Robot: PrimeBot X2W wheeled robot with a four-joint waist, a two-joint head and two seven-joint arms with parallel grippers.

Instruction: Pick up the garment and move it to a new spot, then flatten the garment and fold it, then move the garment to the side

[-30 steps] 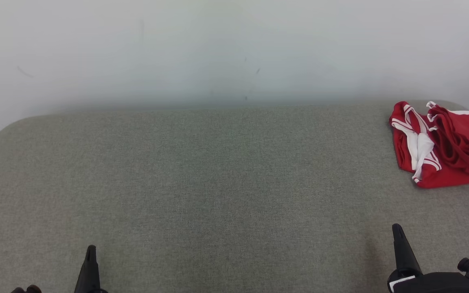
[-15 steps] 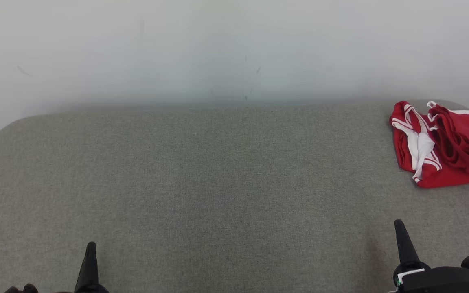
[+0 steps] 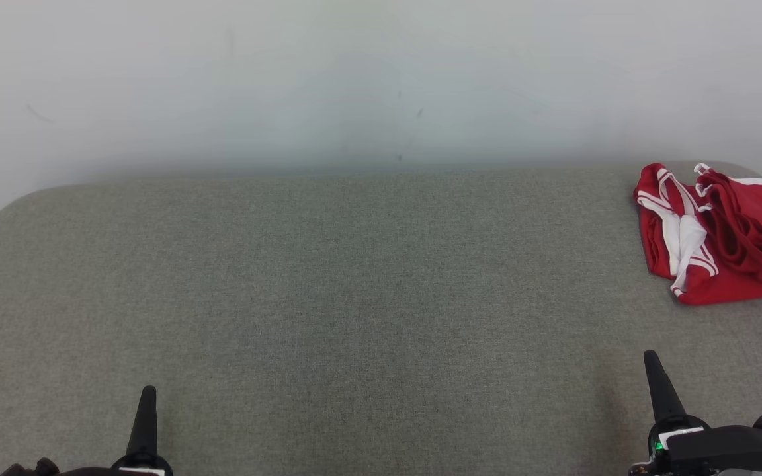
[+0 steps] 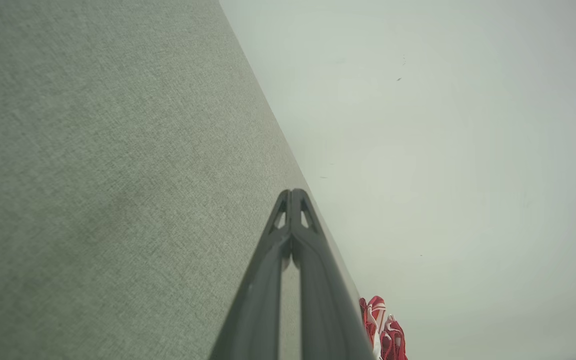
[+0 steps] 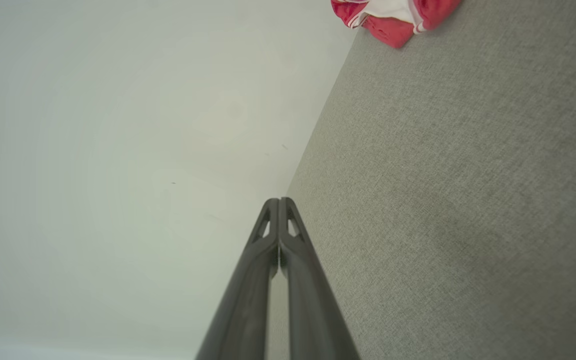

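The left claw [image 3: 148,396] is hovering low over the near left part of the counter [image 3: 381,297], its two dark fingers pressed flat together to the tips and gripping nothing, as the left wrist view [image 4: 292,193] is showing plainly. The right claw [image 3: 651,362] is hanging over the near right part in the same way, fingers closed tip to tip on nothing [image 5: 279,201]. At the right claw's base a small white tag [image 3: 677,434] is showing, too small to read, with a green light [image 3: 659,446] glowing just beside it. The counter is wearing a grey woven fabric cover with rounded far corners, and it is butting against a pale wall [image 3: 381,79] carrying a few faint marks. The garment [image 3: 725,244] is lying crumpled at the far right corner of the counter, close to the wall, well apart from both claws and nearer the right one. It is bright red with white stripes along its edges and a white panel bunching in the folds; its right part is running off the head view. It is also peeking in at the edges of both wrist views [image 4: 383,325] [image 5: 393,15].
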